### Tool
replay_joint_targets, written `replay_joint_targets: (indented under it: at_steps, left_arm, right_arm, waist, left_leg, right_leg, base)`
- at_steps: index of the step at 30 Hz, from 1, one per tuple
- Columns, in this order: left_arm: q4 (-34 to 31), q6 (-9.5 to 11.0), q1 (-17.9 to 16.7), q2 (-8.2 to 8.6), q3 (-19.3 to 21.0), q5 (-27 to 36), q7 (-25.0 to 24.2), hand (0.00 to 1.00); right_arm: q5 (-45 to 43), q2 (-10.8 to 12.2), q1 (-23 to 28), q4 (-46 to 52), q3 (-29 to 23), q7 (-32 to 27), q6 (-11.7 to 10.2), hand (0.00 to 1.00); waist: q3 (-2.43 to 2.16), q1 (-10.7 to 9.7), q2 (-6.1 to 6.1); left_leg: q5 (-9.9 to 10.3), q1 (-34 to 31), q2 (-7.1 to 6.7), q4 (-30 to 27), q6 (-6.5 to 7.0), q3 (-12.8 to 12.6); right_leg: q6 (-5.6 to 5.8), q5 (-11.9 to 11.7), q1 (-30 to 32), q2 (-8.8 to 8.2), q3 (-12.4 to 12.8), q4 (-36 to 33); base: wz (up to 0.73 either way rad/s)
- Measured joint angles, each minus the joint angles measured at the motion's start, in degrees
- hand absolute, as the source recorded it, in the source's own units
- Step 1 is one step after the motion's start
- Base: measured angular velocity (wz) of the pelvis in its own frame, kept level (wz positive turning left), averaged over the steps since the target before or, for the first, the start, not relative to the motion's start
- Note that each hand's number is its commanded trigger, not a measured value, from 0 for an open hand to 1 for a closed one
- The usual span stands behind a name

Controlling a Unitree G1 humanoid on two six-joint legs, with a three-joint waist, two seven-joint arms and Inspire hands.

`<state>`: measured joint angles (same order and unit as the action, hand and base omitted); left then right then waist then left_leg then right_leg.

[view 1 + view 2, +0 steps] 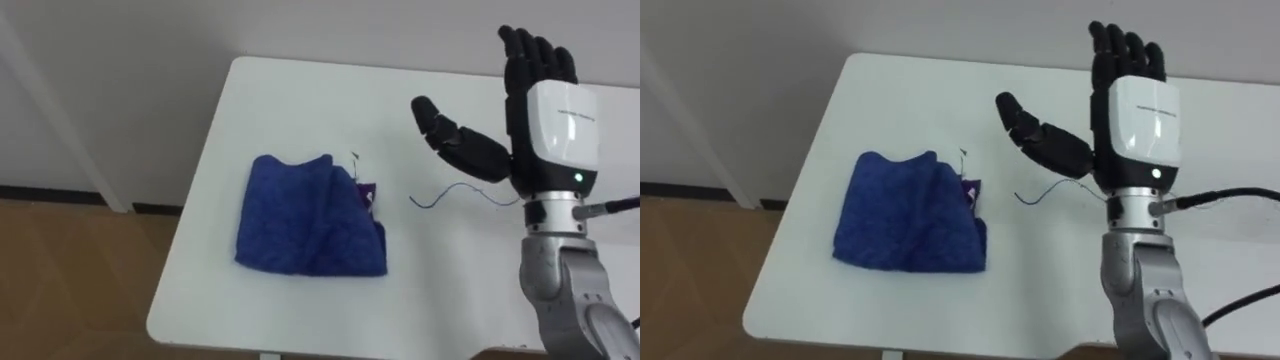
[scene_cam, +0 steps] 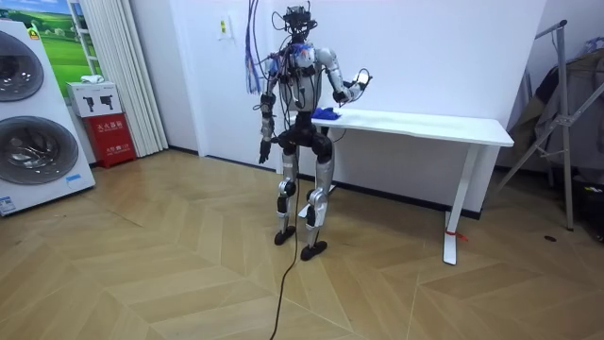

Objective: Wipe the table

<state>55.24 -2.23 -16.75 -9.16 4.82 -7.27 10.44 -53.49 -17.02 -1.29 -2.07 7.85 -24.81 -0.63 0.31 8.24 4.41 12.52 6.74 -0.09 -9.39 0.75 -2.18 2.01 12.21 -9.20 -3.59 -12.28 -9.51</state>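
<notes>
A folded blue cloth (image 1: 305, 216) (image 1: 908, 213) lies on the white table (image 1: 300, 100) near its left end, with a small purple tag at its right edge. A thin dark thread (image 1: 455, 193) lies on the table right of the cloth. My right hand (image 1: 545, 105) (image 1: 1130, 100) is raised above the table, to the right of the cloth and apart from it, fingers straight and thumb spread, holding nothing. In the room view I stand at the table's left end with the cloth (image 2: 326, 114) before me, right hand (image 2: 359, 83) up and left hand (image 2: 264, 151) hanging at my side.
The table (image 2: 425, 125) stands against a white wall. Its left and near edges lie close to the cloth, with wood floor (image 1: 70, 270) below. Washing machines (image 2: 33, 113) and a red box (image 2: 109, 134) stand at the room view's left, a rack (image 2: 566, 113) at its right.
</notes>
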Motion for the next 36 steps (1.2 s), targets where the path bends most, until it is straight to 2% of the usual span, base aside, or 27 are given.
replay_joint_targets:
  at_steps: [2,7,9,13,16,17,18,19,20,21,22,24,25,26,27,28,29,30,31,32,33,34,35,36]
  left_arm:
    - [0.13,0.06,0.69,-0.47,-0.55,-0.49,0.01,0.0]
    - [0.25,0.06,2.02,-0.74,-0.61,-1.03,0.01,0.0]
    - [0.21,0.09,3.0,-0.74,-0.63,-1.02,0.01,0.0]
    - [0.08,0.42,4.04,-0.76,-1.71,-0.9,0.11,0.0]
    - [0.05,1.11,4.25,-0.99,-2.34,-0.76,0.15,0.0]
    - [0.06,1.52,4.38,-1.13,-3.0,-0.77,0.17,0.0]
    - [0.11,1.9,4.53,-1.11,-3.35,-0.82,0.17,0.0]
    - [0.17,2.13,4.46,-1.19,-3.36,-0.8,0.17,0.0]
    - [0.19,2.26,4.4,-1.4,-3.27,-0.82,0.16,0.0]
    - [0.2,2.28,4.44,-1.37,-3.28,-0.9,0.09,0.0]
    - [0.17,2.31,4.48,-1.31,-3.39,-0.89,0.06,0.0]
    - [0.14,2.65,4.98,-1.64,-4.02,-1.21,0.07,0.0]
    - [0.14,2.66,5.05,-1.85,-4.06,-1.27,0.09,0.0]
    - [0.23,2.68,5.17,-2.41,-4.02,-1.34,0.11,0.0]
    - [0.62,2.64,4.95,-2.43,-3.32,-2.03,0.12,0.0]
    - [0.76,2.55,4.69,-2.11,-3.08,-2.19,0.01,0.0]
    - [0.62,2.56,3.71,-2.08,-3.4,-2.22,-0.25,0.0]
    - [0.3,2.58,4.38,-1.99,-4.27,-2.31,-1.07,0.0]
    - [0.04,2.61,4.98,-1.98,-5.02,-2.38,-1.39,0.0]
    - [0.1,2.66,5.69,-2.38,-5.82,-2.51,-1.65,0.0]
    - [0.19,2.61,6.13,-2.4,-6.4,-2.76,-2.05,0.0]
    - [0.18,2.62,6.48,-2.47,-6.44,-3.24,-2.12,0.0]
    - [0.34,2.61,6.48,-2.5,-6.2,-3.58,-2.15,0.0]
    - [0.63,2.5,6.2,-2.51,-6.09,-3.61,-2.26,0.0]
  right_arm:
    - [-0.7,-0.14,0.06,0.01,2.43,0.42,0.03,0.0]
    - [-5.64,-0.19,0.04,0.02,6.81,4.25,0.14,0.0]
    - [-7.45,-0.2,-0.03,0.01,7.46,5.19,0.28,0.0]
    - [-7.62,-0.29,-0.58,-0.47,9.28,6.41,0.75,0.0]
    - [-8.02,-0.36,-2.01,-2.03,11.88,7.16,0.75,0.0]
    - [-8.01,-0.35,-2.05,-2.04,12.59,7.37,0.7,0.0]
    - [-8.02,-0.32,-2.09,-2.16,13.37,7.48,0.61,0.0]
    - [-8.09,-0.2,-2.08,-2.32,13.72,7.55,0.47,0.0]
    - [-8.72,-0.3,-2.29,-2.28,14.73,7.59,0.0,0.0]
    - [-9.35,-0.4,-2.61,-2.26,15.75,7.59,-0.06,0.0]
    - [-9.46,-0.38,-2.58,-2.27,16.08,7.59,-0.04,0.0]
    - [-9.31,-0.2,-2.63,-2.27,17.53,7.6,-0.18,0.0]
    - [-9.27,-0.11,-2.63,-2.26,17.73,7.62,-0.46,0.0]
    - [-9.31,0.23,-2.96,-2.24,18.17,7.79,-1.31,0.0]
    - [-9.68,0.07,-4.39,-2.24,19.84,8.06,-1.37,0.0]
    - [-10.13,-0.16,-4.66,-2.17,20.59,8.18,-1.27,0.0]
    - [-10.03,0.09,-4.16,-2.2,21.53,8.22,-1.0,0.0]
    - [-9.97,-0.61,-3.73,-2.27,21.52,8.56,-0.46,0.0]
    - [-9.93,-0.96,-3.76,-2.41,21.26,8.93,-0.3,0.0]
    - [-10.18,-0.9,-3.79,-3.09,21.23,9.91,-0.02,0.0]
    - [-10.44,-0.3,-3.74,-3.12,21.23,10.57,-0.07,0.0]
    - [-10.41,0.01,-3.78,-3.12,21.25,10.71,-0.41,0.0]
    - [-10.28,0.27,-4.81,-3.03,21.94,10.88,-1.24,0.0]
    - [-10.31,0.14,-5.57,-2.43,23.06,10.94,-1.29,0.0]
  waist:
    - [0.3,0.03,0.63]
    - [-0.01,0.34,1.82]
    - [0.02,1.86,2.11]
    - [0.06,3.1,2.16]
    - [0.27,3.3,1.86]
    - [0.45,3.44,1.6]
    - [0.97,3.65,1.02]
    - [0.95,3.87,1.09]
    - [0.69,4.57,1.47]
    - [0.54,4.59,1.75]
    - [0.59,4.57,1.68]
    - [0.59,4.9,1.37]
    - [0.69,4.95,1.24]
    - [0.5,6.03,1.69]
    - [0.36,6.57,2.13]
    - [0.33,6.33,1.78]
    - [0.46,4.35,2.01]
    - [0.6,3.19,2.28]
    - [0.67,3.13,2.36]
    - [0.3,3.9,3.38]
    - [0.46,5.55,3.1]
    - [0.41,6.28,3.17]
    - [0.58,6.89,2.91]
    - [0.79,6.42,2.47]
  left_leg:
    - [-0.01,-0.09,0.02,0.04,-0.02,0.58]
    - [-0.01,-0.5,0.06,0.27,-0.02,0.91]
    - [-0.01,-0.9,0.02,0.26,-0.02,1.05]
    - [-0.01,-1.08,-0.37,0.27,-0.02,2.33]
    - [-0.02,-1.05,-0.51,0.31,-0.01,3.88]
    - [-0.03,-0.84,-0.38,0.35,0.0,5.17]
    - [-0.04,-0.12,0.35,0.47,-0.01,7.67]
    - [-0.04,-0.04,0.31,0.51,-0.01,8.46]
    - [-0.02,-0.3,-0.37,0.79,-0.04,8.86]
    - [-0.03,-0.48,-0.49,0.89,-0.04,8.85]
    - [-0.06,-0.42,-0.46,0.93,-0.07,8.99]
    - [-0.18,0.07,0.43,1.07,-0.16,12.2]
    - [-0.19,0.08,0.86,1.08,-0.17,14.12]
    - [-0.16,-0.04,1.4,1.08,-0.21,17.98]
    - [0.3,-0.66,1.79,0.67,-0.97,18.39]
    - [0.69,-0.93,1.93,-0.12,-1.88,17.3]
    - [1.02,-2.21,1.73,-1.16,-3.37,13.05]
    - [-0.03,-3.95,1.16,1.49,-2.77,9.04]
    - [-2.58,-5.12,0.89,2.87,-0.56,7.59]
    - [-3.8,-4.68,0.52,2.08,-0.76,6.17]
    - [-3.82,-3.95,0.83,2.01,-0.74,7.93]
    - [-3.82,-3.65,1.03,1.99,-0.74,9.98]
    - [-3.72,-3.44,1.88,2.05,-0.87,14.07]
    - [-3.01,-3.32,2.58,2.02,-1.94,15.41]
  right_leg:
    - [0.0,0.0,-0.14,0.05,-0.84,0.02]
    - [0.0,0.0,0.03,0.1,-1.7,0.07]
    - [0.0,0.0,0.27,0.02,-2.2,0.1]
    - [0.0,0.0,0.09,-0.17,-2.27,0.8]
    - [0.0,0.0,-0.07,-0.19,-2.57,0.64]
    - [0.03,0.02,0.11,-0.14,-3.13,-0.15]
    - [0.08,0.09,0.33,0.06,-3.61,-0.95]
    - [0.06,0.0,0.2,0.1,-3.57,-0.75]
    - [0.1,-0.25,-0.71,0.08,-3.73,0.67]
    - [0.1,-0.25,-0.96,0.08,-4.09,0.98]
    - [0.1,-0.25,-0.88,0.1,-4.38,0.64]
    - [0.17,-0.07,0.49,0.52,-4.97,-1.72]
    - [-0.05,0.29,1.07,0.82,-4.71,-1.94]
    - [-0.94,0.47,2.11,2.5,-1.55,1.93]
    - [-2.95,-2.8,3.31,3.41,-0.02,5.14]
    - [-3.35,-3.47,3.31,3.42,-0.64,4.09]
    - [-3.47,-3.62,2.81,2.87,0.26,3.22]
    - [-3.36,-3.55,2.27,2.33,3.02,3.16]
    - [-2.76,-3.19,2.31,2.15,4.17,2.79]
    - [-1.62,-2.39,3.05,1.61,4.15,1.86]
    - [-0.66,-1.02,4.45,2.21,3.37,-0.37]
    - [-1.0,-0.83,5.17,2.74,3.83,0.14]
    - [-2.62,-1.88,8.2,4.14,5.05,2.77]
    - [-4.52,-7.81,11.05,4.73,4.1,4.11]
  base:
    - [0.12]
    - [0.09]
    - [0.05]
    - [0.05]
    - [0.09]
    - [0.07]
    - [0.0]
    - [-0.14]
    - [-0.07]
    - [0.0]
    - [0.17]
    - [0.08]
    - [-0.23]
    - [-0.59]
    - [-0.59]
    - [-0.1]
    - [0.68]
    - [0.87]
    - [0.68]
    - [0.11]
    - [-0.18]
    - [-0.55]
    - [-0.56]
    - [-0.36]
